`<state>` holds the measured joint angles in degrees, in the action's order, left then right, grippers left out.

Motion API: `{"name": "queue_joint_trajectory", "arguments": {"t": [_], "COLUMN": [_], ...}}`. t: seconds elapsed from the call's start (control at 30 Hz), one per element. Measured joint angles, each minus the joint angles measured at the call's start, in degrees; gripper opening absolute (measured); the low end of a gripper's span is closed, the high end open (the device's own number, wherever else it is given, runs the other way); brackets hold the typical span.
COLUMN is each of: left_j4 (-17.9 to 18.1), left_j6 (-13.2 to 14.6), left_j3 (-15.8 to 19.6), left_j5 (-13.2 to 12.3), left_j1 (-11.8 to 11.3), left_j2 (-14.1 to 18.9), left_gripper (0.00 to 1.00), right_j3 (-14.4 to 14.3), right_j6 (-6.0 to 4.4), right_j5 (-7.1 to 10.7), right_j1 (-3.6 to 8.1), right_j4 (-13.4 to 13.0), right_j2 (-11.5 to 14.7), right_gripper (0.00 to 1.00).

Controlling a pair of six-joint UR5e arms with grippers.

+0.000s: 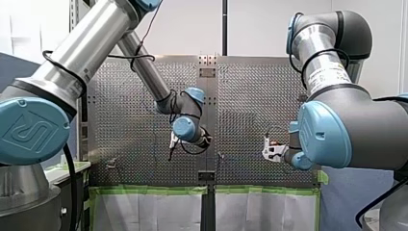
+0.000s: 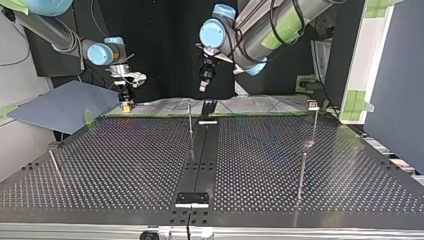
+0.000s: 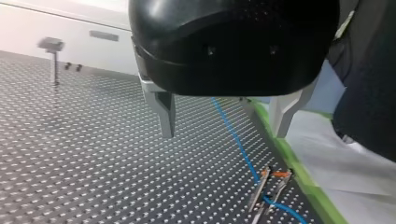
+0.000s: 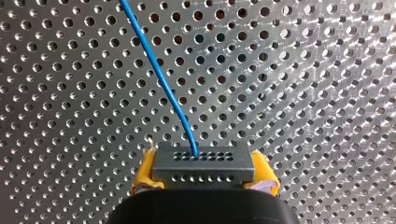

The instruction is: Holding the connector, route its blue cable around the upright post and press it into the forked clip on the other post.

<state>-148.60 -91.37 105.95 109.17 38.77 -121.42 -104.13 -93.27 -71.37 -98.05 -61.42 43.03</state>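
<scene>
You have the right gripper [image 4: 203,182] clamped on the connector [image 4: 201,163], its yellow pads [image 4: 142,181] pressing on the two ends of the dark block; the blue cable [image 4: 156,70] leaves the connector's face and runs away ahead of the fingers over the perforated table [image 4: 303,93]; in the top view this gripper hangs at the upper left of the frame, just over the table's far edge; the left gripper [image 3: 224,114] hovers above the table with its metal fingers [image 3: 164,112] spread apart and nothing between them; under and ahead of it the cable crosses the holes to the forked clip [image 3: 271,184], two thin prongs with orange tips; the cable passes their base, but you cannot tell whether it sits between them; a capped post [image 3: 53,56] stands well apart beyond that gripper; in the top view a thin upright post [image 2: 190,120] stands at the frame's middle, below the left gripper at top centre.
</scene>
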Motion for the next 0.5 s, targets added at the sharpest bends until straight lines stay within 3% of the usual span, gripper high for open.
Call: {"name": "queue_joint_trajectory", "arguments": {"t": [0.3,0.5], "left_j4": [4.7,5.8], "left_j6": [-1.3,-2.1], "left_j3": [4.8,7.7], "left_j5": [1.0,1.1], "left_j1": [0.1,0.1], "left_j2": [4.8,7.7], "left_gripper": [1.0,1.0], "right_j3": [0.0,0.0], "right_j6": [0.0,0.0], "right_j5": [0.0,-0.01], "right_j1": [-0.07,-0.13], "right_j4": [0.0,0.0], "right_j2": [0.0,0.0], "right_gripper": [0.0,0.0]}}
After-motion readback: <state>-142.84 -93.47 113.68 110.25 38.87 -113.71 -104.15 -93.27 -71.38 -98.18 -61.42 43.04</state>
